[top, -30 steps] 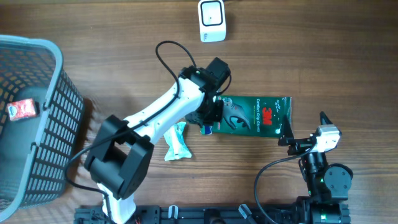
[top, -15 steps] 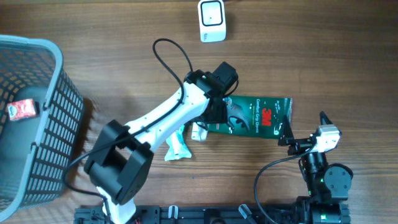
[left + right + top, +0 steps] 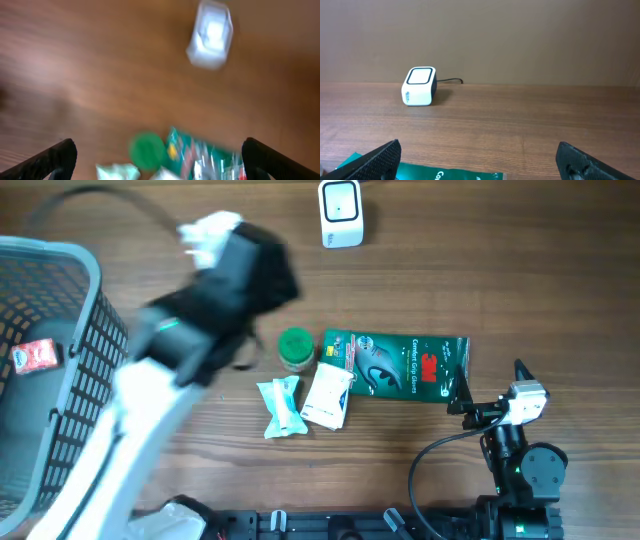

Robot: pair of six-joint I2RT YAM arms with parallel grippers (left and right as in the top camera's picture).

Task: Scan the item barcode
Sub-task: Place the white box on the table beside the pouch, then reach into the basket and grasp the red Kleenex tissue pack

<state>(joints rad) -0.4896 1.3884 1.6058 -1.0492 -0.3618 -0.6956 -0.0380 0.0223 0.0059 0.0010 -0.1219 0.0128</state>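
A brown wood-grain table (image 3: 500,270) fills every view, with a plain tan wall behind it in the right wrist view.

The left claw (image 3: 159,144) hangs high over the table's left half. Its fingers are spread wide at the bottom corners of its own blurred view, and nothing is between them. Beneath it, a loose cluster lies in the middle of the table. There is a round green-lidded jar (image 3: 295,347) and, just beside it, a flat green glove package (image 3: 405,366). A small white sachet (image 3: 328,395) sits at the package's left end, with a pale teal-and-white wrapped packet (image 3: 280,405) next to that.

The right claw (image 3: 477,147) is also wide and empty. It is held well above the table, just off the package's right end, and looks across bare wood. At the far edge stands the white square barcode scanner (image 3: 341,213) on its cable, well apart from the cluster. At the left edge is a grey plastic mesh basket (image 3: 85,260) with a small red packet (image 3: 38,355) inside.

As I judge it, no scan is under way: neither claw holds anything and nothing lies at the scanner. The red packet in the basket may be an article already dealt with, though the pictures cannot confirm that. Which of the four loose items comes next cannot be told. What is left is to grasp one, turn its barcode side outward, carry it to the scanner's face and hold it there.
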